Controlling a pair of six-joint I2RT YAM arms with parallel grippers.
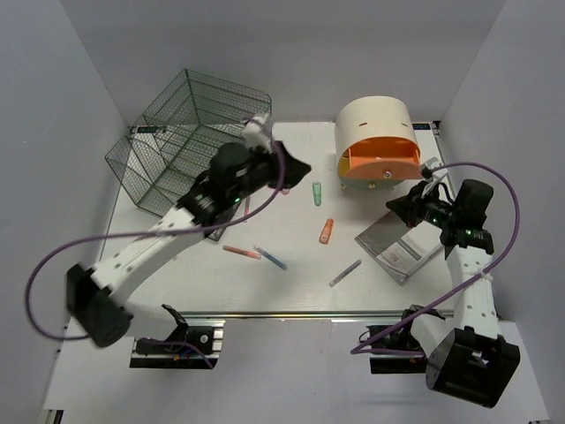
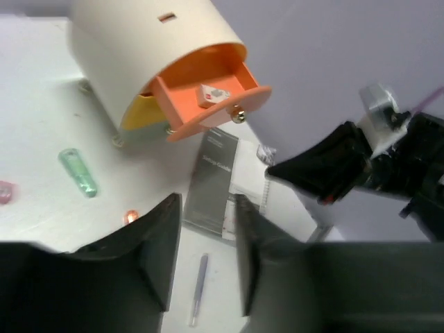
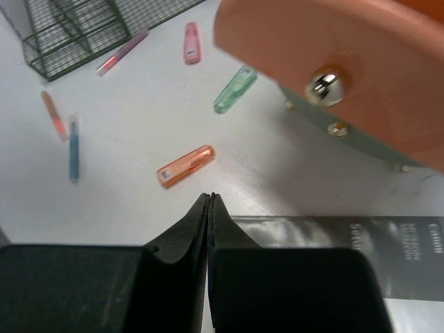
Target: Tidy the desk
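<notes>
Seven small coloured plastic markers [image 1: 327, 230] loose on flat white table [image 1: 296, 296], orange plastic drawer [image 1: 380, 161] open: mostly undone. Empty left pincer [image 2: 207, 208] slightly spread; right pincer [image 3: 209, 205] pressed together.

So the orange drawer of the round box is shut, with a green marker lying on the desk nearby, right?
No: the drawer is pulled open, as the left wrist view shows. The green marker does lie on the desk nearby.

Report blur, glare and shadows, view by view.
Top external: sharp, evenly lit, soft arm shadows on the desk. Left wrist: the left end effector is a dark blur up close; the orange drawer is clearer. Right wrist: that drawer looms soft, its metal knob glints, the booklet shows sheen.
</notes>
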